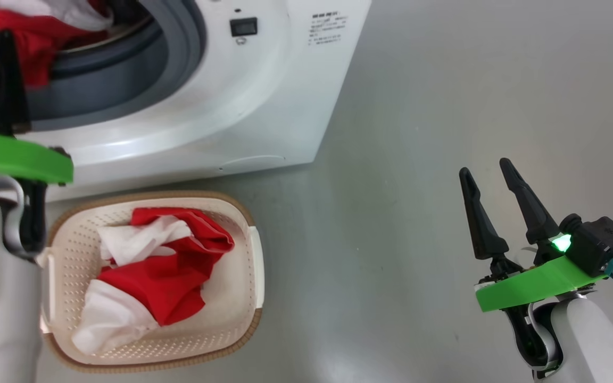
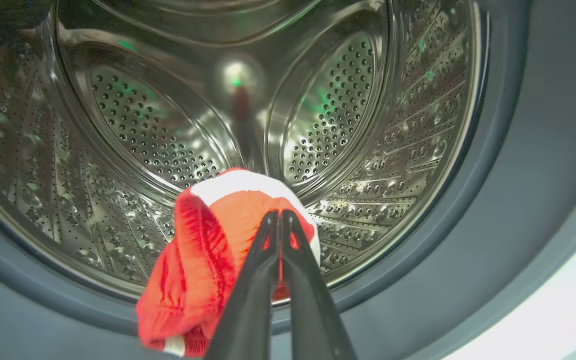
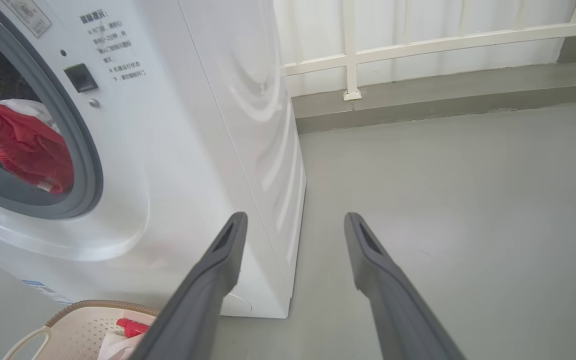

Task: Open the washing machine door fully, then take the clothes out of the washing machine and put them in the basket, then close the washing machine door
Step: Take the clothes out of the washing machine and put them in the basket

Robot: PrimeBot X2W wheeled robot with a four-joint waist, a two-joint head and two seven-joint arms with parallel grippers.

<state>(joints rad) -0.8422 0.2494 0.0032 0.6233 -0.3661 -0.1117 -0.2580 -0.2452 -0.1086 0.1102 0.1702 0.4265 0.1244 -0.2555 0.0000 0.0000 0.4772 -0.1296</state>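
Pinching the clothes [image 2: 208, 240], the left hand [image 2: 279, 215] hangs at the washing machine [image 1: 264, 106] mouth.

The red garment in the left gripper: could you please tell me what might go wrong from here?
1. The left gripper pinches the red garment only at its fingertips, most cloth hanging below; it may slip out.
2. That hanging cloth may snag on the grey rubber ring on the way out.
3. The basket already holds heaped clothes, so the garment may spill over the rim.
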